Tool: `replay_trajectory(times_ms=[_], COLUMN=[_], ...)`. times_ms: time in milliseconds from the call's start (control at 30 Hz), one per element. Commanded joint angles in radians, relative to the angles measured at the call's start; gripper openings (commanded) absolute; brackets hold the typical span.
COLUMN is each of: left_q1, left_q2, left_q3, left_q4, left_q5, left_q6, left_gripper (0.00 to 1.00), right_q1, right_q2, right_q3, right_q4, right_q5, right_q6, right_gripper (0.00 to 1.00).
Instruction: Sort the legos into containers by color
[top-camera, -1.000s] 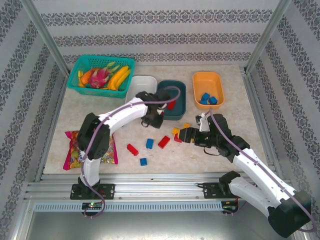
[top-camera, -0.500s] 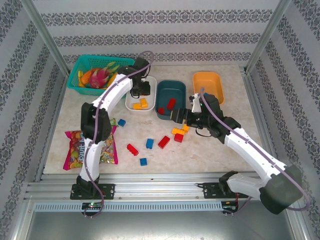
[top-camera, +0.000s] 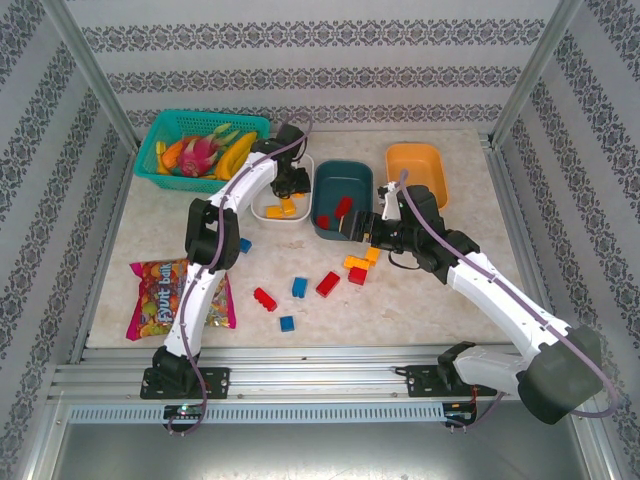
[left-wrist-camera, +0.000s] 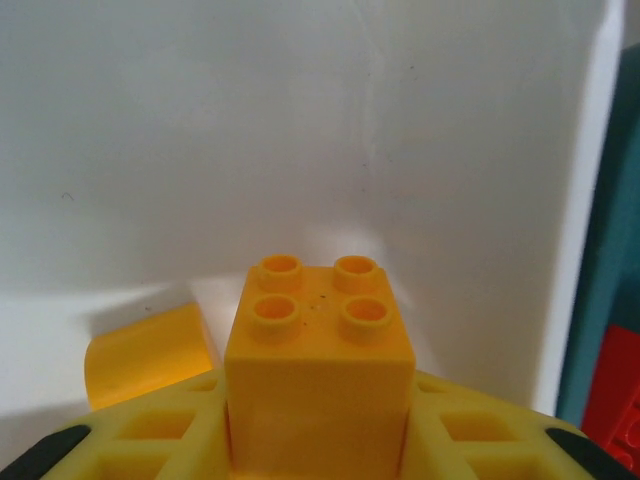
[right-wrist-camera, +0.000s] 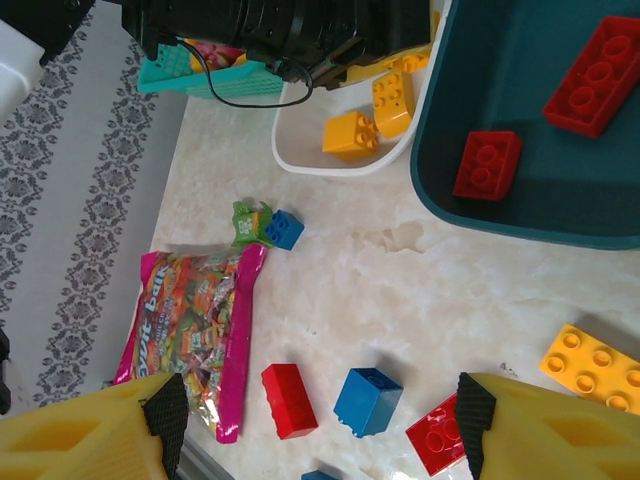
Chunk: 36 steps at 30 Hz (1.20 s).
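- Top external: sorting partly done, with yellow bricks (top-camera: 280, 208) in white tub (top-camera: 258, 213) and 2 red bricks (top-camera: 343, 207) in teal tub (top-camera: 326, 190).
- About 8 loose bricks (top-camera: 299, 287) left on marbled table (top-camera: 150, 230).
- Left gripper (left-wrist-camera: 320, 440) inside white tub, apparently pinching glossy 4-stud yellow brick (left-wrist-camera: 318, 370).
- Right gripper (right-wrist-camera: 320, 415) spread wide, empty, beside teal tub.
- Smooth, rounded plastic tubs; hard, blocky bricks.
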Motion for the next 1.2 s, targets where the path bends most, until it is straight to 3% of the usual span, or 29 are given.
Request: replay_trajectory(times_ms=[0, 167, 300, 467, 667, 833, 1033, 1167], left_q1=[0.012, 0.012, 0.012, 0.008, 0.008, -0.001, -0.024, -0.025], left_q2=[0.011, -0.012, -0.066, -0.241, -0.693, -1.1, -1.551, -1.783], left_q3=[0.01, 0.01, 0.01, -0.087, -0.592, -1.061, -1.39, -1.482], left_q4=[-0.025, -0.028, -0.04, -0.036, 0.061, 0.094, -0.02, -0.094], left_q5=[0.01, 0.031, 0.019, -0.028, -0.034, -0.01, -0.107, -0.139], left_q6=[-0.043, -0.059, -0.065, -0.118, -0.237, -0.349, -0.496, -0.555], left_gripper=[0.46, 0.61, 0.65, 0.69, 0.73, 0.74, 0.75, 0.76], right_q1=[0.009, 0.01, 0.03, 0.142, 0.338, 0.428, 0.509, 0.543], right_q2=[-0.012, 0.018, 0.04, 0.122, 0.284, 0.38, 0.554, 0.688], right_q3=[-0.007, 0.013, 0.052, 0.148, 0.264, 0.298, 0.407, 0.52], right_q4=[0.0, -0.018, -0.079, -0.181, -0.25, -0.231, -0.307, -0.351], right_q5=[0.02, 0.018, 0.063, 0.127, 0.177, 0.186, 0.179, 0.19], right_q6=[0.001, -0.028, -0.085, -0.218, -0.333, -0.325, -0.34, -0.348], right_gripper=[0.73, 0.73, 0.73, 0.71, 0.7, 0.69, 0.69, 0.7])
